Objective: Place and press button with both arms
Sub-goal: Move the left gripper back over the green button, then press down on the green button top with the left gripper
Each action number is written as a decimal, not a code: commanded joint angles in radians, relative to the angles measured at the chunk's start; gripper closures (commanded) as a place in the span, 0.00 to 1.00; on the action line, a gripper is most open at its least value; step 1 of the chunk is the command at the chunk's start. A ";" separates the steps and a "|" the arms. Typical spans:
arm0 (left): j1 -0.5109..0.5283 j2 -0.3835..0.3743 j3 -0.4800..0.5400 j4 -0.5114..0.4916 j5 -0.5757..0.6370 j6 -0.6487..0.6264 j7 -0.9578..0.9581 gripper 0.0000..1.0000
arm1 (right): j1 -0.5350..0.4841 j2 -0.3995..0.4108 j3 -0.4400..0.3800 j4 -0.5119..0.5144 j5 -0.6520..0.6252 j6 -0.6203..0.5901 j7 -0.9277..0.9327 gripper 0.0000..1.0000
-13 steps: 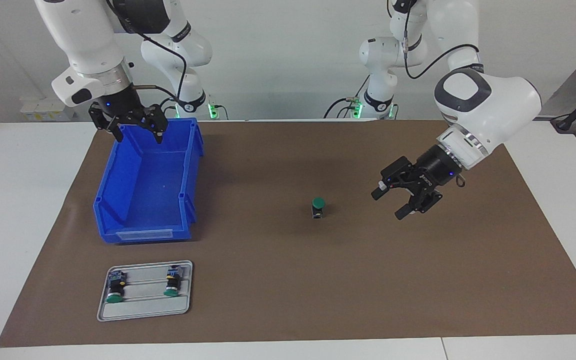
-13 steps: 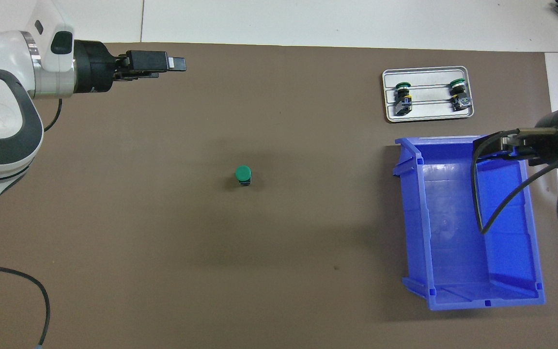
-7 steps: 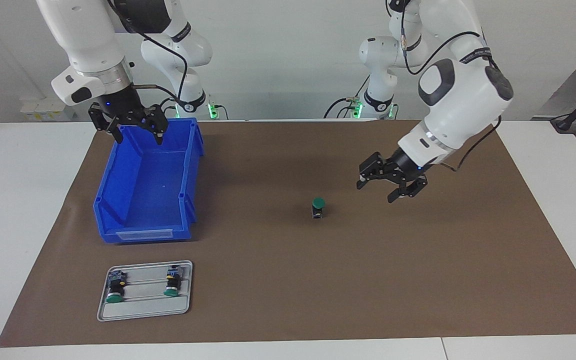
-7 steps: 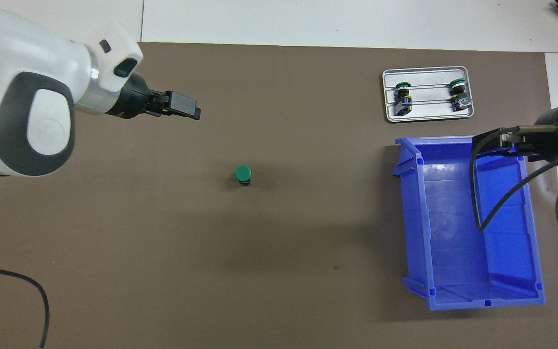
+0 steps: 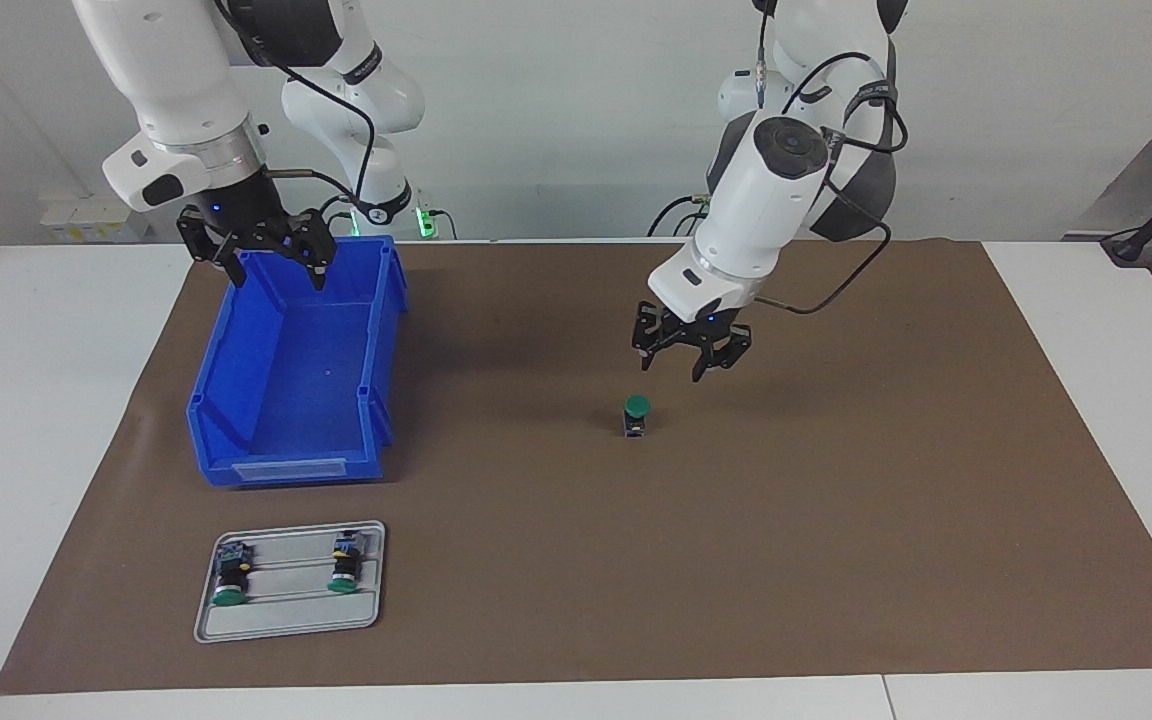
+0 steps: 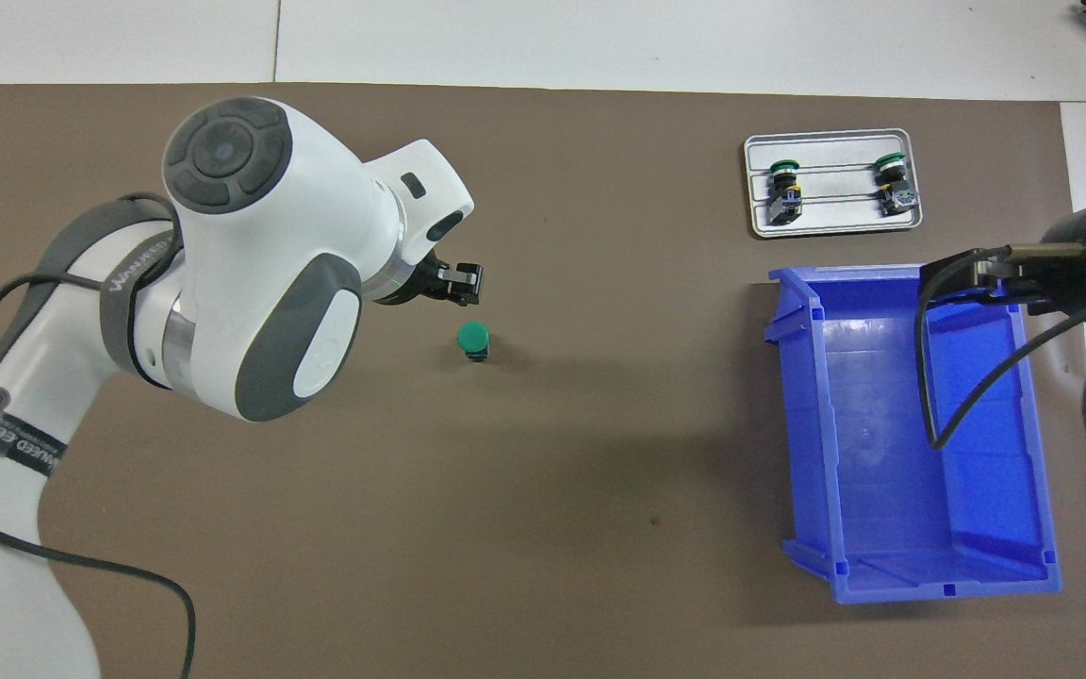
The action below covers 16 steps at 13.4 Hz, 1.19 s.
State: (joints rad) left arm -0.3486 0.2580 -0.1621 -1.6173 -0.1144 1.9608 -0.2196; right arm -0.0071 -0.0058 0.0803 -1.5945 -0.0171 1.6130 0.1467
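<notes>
The left gripper point(image 5: 674, 371) hangs above the brown mat point(image 5: 836, 520), fingers point(image 5: 698, 374) pointing down, parted and holding nothing. It is over a spot just beside the button point(image 5: 636, 414), a little away from the robots and clear above the green cap, not touching it. The button stands upright near the middle of the mat, cap up, so placing looks done and pressing is what is left.

The right gripper point(image 5: 274, 268) waits over the end of the blue bin point(image 5: 236, 400) nearest the tray, fingers point(image 5: 317, 275) spread wide and empty. The bin looks empty inside.

Two more buttons point(image 5: 230, 580) lie on their sides in the grey tray point(image 5: 286, 620), which sits on the mat farther from the robots than the bin, at the right arm's end of the counter point(image 5: 46, 420). Judging by this, one button is set out and none is being pressed yet.
</notes>
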 commanded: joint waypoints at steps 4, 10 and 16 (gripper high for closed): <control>-0.039 -0.037 0.010 -0.206 0.022 0.212 -0.018 1.00 | -0.022 -0.013 0.003 -0.013 0.022 -0.001 -0.027 0.00; -0.058 -0.008 0.010 -0.272 0.022 0.355 -0.017 1.00 | -0.020 -0.013 0.002 -0.015 0.022 0.004 -0.018 0.00; -0.067 0.043 0.010 -0.286 0.022 0.421 -0.018 1.00 | -0.020 -0.013 0.002 -0.015 0.022 0.010 -0.016 0.00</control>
State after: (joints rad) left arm -0.3951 0.2813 -0.1626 -1.8823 -0.1116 2.3259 -0.2203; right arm -0.0088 -0.0058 0.0747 -1.5950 -0.0169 1.6130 0.1467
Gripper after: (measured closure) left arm 0.991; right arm 0.000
